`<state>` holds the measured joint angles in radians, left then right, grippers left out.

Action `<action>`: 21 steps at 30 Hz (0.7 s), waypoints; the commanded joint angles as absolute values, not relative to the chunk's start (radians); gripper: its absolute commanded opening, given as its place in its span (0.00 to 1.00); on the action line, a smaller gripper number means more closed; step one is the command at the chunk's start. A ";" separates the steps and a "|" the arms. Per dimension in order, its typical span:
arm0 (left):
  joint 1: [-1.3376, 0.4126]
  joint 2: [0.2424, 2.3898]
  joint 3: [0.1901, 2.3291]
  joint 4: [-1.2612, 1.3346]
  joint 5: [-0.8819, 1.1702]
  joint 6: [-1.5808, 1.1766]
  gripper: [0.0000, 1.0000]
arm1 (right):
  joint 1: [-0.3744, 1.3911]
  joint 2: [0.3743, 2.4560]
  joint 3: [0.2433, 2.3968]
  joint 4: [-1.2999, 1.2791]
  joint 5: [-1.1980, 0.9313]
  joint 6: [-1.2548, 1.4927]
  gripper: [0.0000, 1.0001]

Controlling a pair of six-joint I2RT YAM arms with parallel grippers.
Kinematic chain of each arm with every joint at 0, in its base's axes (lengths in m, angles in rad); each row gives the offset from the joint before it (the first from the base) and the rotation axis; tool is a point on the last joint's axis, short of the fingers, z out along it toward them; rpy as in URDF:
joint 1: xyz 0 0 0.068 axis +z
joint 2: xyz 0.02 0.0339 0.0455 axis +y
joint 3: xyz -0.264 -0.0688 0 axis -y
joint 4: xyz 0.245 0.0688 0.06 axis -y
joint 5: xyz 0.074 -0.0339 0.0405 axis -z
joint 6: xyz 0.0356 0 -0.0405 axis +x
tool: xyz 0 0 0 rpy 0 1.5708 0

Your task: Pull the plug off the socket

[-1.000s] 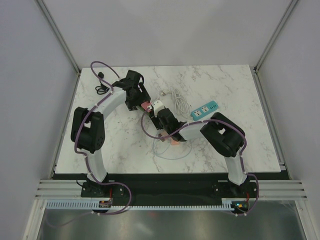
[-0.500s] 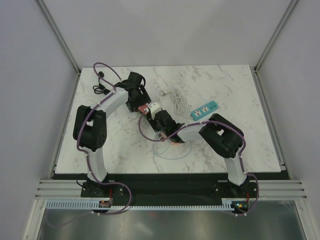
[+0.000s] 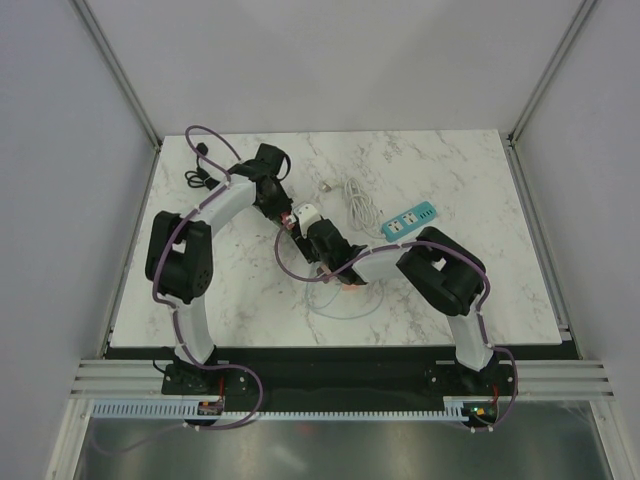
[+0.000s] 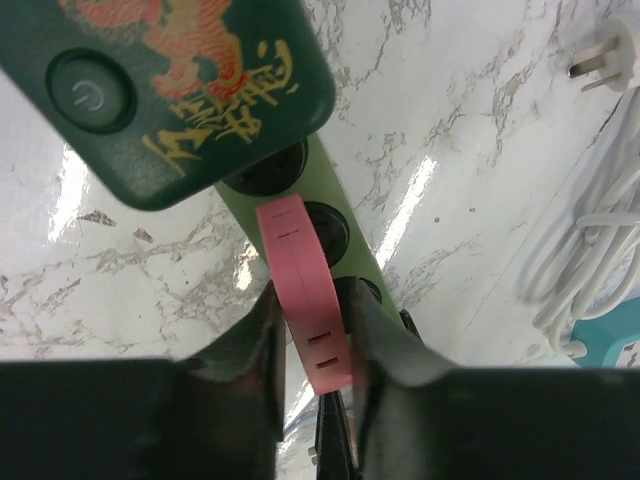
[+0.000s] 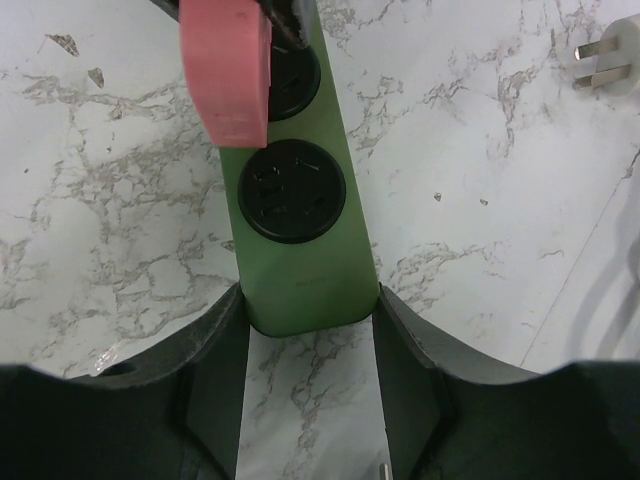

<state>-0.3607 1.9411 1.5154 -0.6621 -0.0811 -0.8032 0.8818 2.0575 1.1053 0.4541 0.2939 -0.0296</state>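
- Left gripper is pinched shut on the pink plug; one black finger presses on each side of it
- the pink plug is flat and smooth, with small slots on its face; it stands in a round black hole on the green power strip, near the middle of the table
- the green power strip is long, thin and shiny; the next round socket shows its little holes
- one end has a dark green block with a round power button and an orange and gold picture
- the right gripper holds the other end tight, a finger on each long side
- the table is shiny white stone with grey lines
- a white plug with metal pins and a looped white cord lie near; a blue-green power strip sits just past them
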 commanded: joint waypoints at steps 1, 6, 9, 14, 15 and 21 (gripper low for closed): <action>-0.367 1.942 1.514 -0.621 -0.081 -0.781 0.19 | 0.903 2.075 1.141 0.459 0.250 -0.049 0.00; -0.367 1.910 1.505 -0.618 -0.100 -0.787 0.02 | 0.902 2.080 1.144 0.453 0.258 -0.049 0.00; -0.365 1.879 1.499 -0.620 -0.120 -0.792 0.02 | 0.902 2.085 1.150 0.448 0.261 -0.051 0.00; -0.359 1.835 1.500 -0.620 -0.123 -0.785 0.02 | 0.900 2.098 1.164 0.434 0.267 -0.049 0.00; -0.359 1.827 1.497 -0.620 -0.129 -0.782 0.02 | 0.902 2.100 1.166 0.431 0.262 -0.046 0.00; -0.347 1.766 1.483 -0.615 -0.146 -0.773 0.02 | 0.902 2.123 1.198 0.399 0.232 -0.038 0.00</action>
